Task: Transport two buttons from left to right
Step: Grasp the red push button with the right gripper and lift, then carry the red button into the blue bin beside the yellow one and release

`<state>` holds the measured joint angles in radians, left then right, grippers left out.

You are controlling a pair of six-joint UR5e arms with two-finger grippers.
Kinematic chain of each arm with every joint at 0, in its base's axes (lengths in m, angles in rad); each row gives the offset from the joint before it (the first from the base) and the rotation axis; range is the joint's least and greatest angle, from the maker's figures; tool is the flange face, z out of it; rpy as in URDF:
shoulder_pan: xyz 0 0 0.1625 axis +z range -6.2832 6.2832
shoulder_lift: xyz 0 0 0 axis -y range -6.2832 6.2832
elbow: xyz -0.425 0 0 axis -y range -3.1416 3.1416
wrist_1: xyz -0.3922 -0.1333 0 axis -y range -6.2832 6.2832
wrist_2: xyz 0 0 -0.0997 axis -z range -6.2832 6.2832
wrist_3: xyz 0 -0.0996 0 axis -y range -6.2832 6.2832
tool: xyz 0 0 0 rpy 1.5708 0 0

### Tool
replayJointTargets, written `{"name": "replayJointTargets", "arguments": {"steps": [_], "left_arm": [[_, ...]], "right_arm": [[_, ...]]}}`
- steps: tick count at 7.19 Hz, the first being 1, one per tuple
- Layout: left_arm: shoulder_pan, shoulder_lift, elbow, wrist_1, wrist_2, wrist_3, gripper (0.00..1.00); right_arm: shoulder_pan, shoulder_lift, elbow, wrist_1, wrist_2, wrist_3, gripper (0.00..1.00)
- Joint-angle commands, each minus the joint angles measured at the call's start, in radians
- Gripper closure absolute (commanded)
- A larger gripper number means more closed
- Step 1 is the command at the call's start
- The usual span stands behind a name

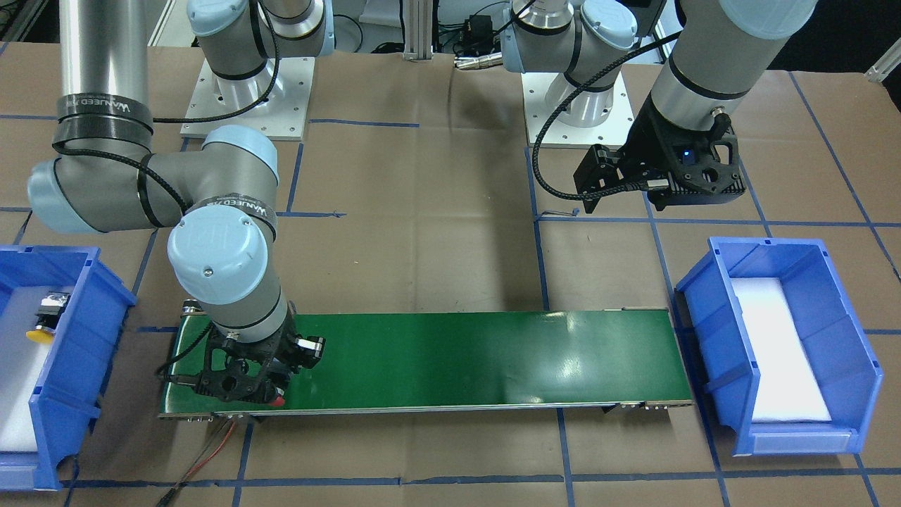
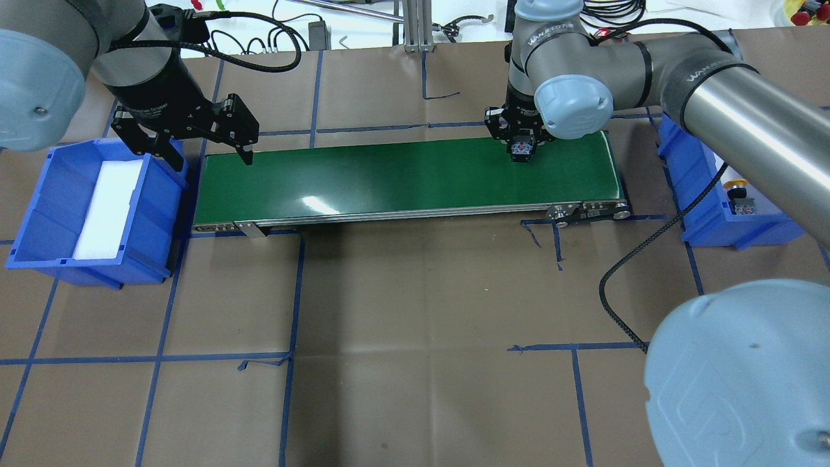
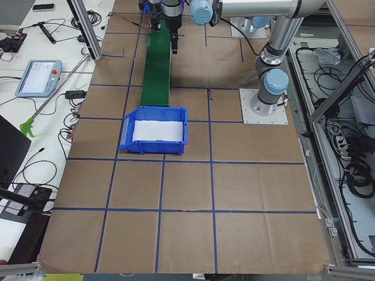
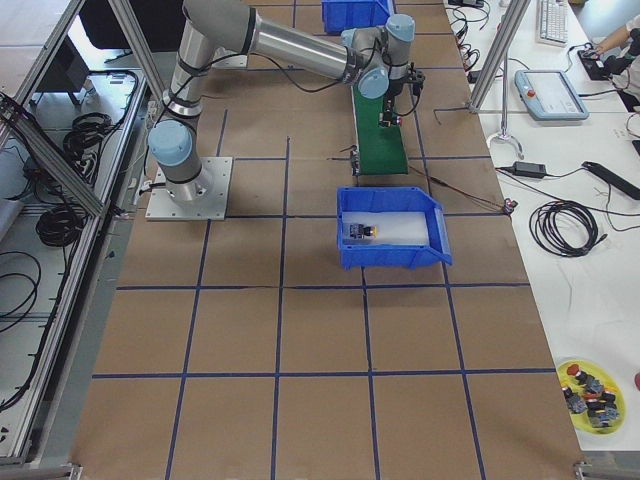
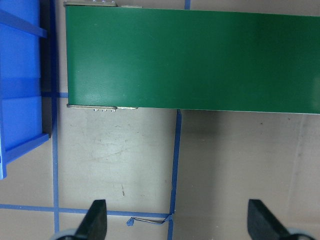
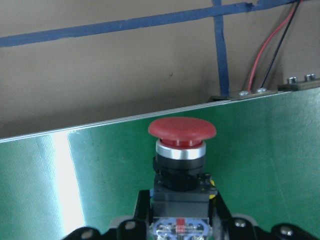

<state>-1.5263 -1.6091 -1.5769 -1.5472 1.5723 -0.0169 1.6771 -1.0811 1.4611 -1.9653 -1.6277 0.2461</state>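
My right gripper (image 6: 182, 222) is shut on the black body of the red button (image 6: 181, 131), whose cap points away from the wrist. It holds the red button (image 1: 279, 400) low over the green conveyor belt (image 2: 402, 175) at the belt's right end. From above, the right gripper (image 2: 521, 150) covers most of the button. The yellow button (image 1: 43, 320) lies on white foam in the right blue bin (image 2: 703, 220). My left gripper (image 2: 211, 155) hangs open and empty near the belt's left end, beside the left blue bin (image 2: 39, 194); its fingertips (image 5: 95, 220) frame bare paper.
The left bin (image 1: 838, 296) holds only a white foam pad. Red and black wires (image 1: 211, 451) trail from the conveyor's right end. A yellow dish of spare buttons (image 4: 590, 390) sits at a far table corner. An operator table with a teach pendant flanks the table's long side opposite the arms.
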Motion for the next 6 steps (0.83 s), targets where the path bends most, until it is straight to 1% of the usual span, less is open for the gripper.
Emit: {"name": "replayJointTargets", "arguments": {"steps": [1, 2, 3, 4, 6], "left_arm": [[0.0, 0.0, 0.0, 0.001, 0.0, 0.0, 0.0], [0.0, 0.0, 0.002, 0.001, 0.0, 0.0, 0.0], [0.0, 0.002, 0.002, 0.001, 0.0, 0.0, 0.0], [0.0, 0.002, 0.002, -0.001, 0.0, 0.0, 0.0], [0.0, 0.002, 0.002, 0.001, 0.0, 0.0, 0.0]], "right_arm": [[-0.054, -0.019, -0.092, 0.144, -0.007, -0.057, 0.97], [-0.127, -0.052, -0.14, 0.219, -0.007, -0.152, 0.98], [-0.231, -0.075, -0.172, 0.261, -0.007, -0.285, 0.97], [-0.32, -0.097, -0.183, 0.284, -0.009, -0.424, 0.97], [-0.497, -0.103, -0.186, 0.276, -0.006, -0.676, 0.97]]}}
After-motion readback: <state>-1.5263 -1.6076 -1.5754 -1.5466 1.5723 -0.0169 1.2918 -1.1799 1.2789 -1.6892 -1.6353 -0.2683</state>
